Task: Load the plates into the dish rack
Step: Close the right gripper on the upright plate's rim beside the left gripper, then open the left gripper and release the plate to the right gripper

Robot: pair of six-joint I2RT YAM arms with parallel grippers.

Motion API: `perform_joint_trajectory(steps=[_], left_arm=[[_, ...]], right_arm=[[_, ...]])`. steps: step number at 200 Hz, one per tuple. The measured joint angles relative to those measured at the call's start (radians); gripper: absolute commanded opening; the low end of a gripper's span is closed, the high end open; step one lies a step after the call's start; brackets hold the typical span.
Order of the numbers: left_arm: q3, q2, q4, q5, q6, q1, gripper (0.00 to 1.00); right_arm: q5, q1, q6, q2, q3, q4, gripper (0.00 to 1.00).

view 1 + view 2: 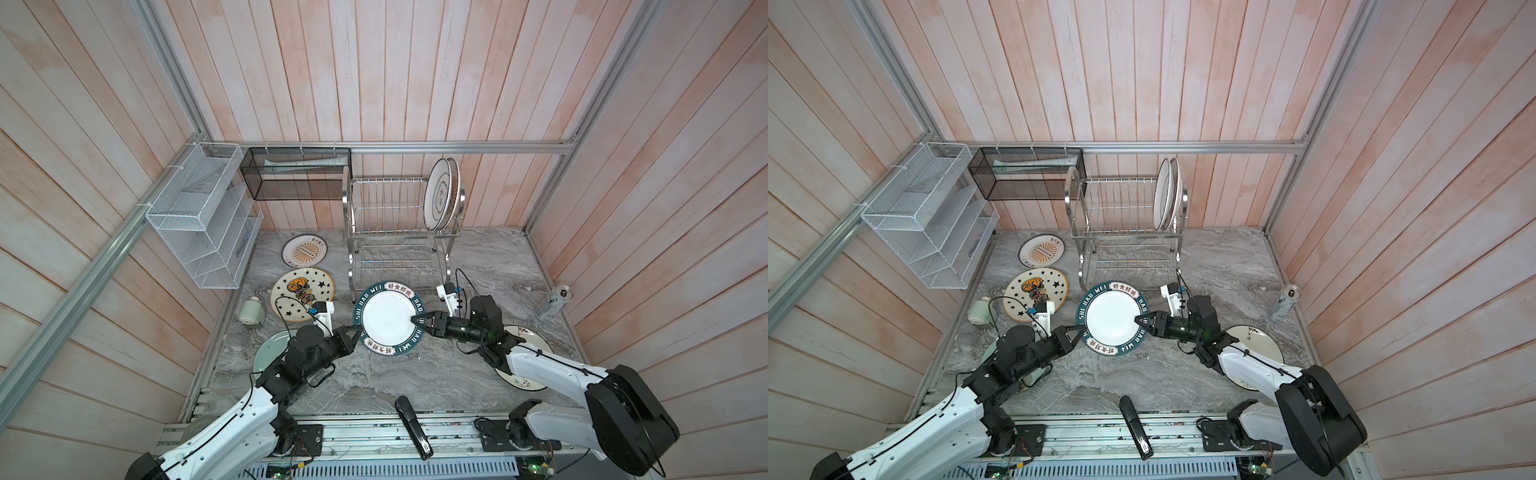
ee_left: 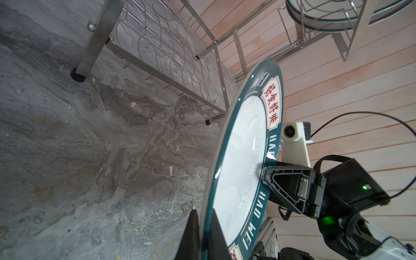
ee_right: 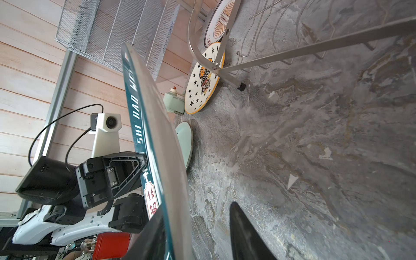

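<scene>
before the dish rack, plate face-up

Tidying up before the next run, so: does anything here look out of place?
Only the black stapler: it lies askew over the front edge of the table, half on the metal rails.

A grey marble tabletop carries the clutter. Over its back-left corner hang a white mesh tiered organizer and a black mesh basket. A squat pale-green bottle stands at its left edge, a drink can at its right edge, and a black stapler lies on its front edge.
</scene>
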Motion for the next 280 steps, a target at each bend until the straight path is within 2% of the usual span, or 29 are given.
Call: perform_joint_trajectory(steps=[50,144,218,247,280], left_arm=[[0.0,0.042,0.094,0.005,0.013,0.0,0.0],[0.0,0.047,0.109,0.005,0.026,0.0,0.0],[0.0,0.037,0.115,0.003,0.018,0.004,0.0],[0.0,0.036,0.117,0.001,0.014,0.005,0.0],[0.0,0.036,0.117,0.001,0.014,0.005,0.0]], right_arm=[[0.0,0.0,0.008,0.029,0.034,0.055,0.37],[-0.005,0.029,0.026,0.054,0.057,0.114,0.28],[-0.008,0.033,0.024,0.06,0.057,0.134,0.1],[-0.008,0.034,0.022,0.06,0.057,0.137,0.0],[-0.008,0.034,0.022,0.06,0.057,0.137,0.0]])
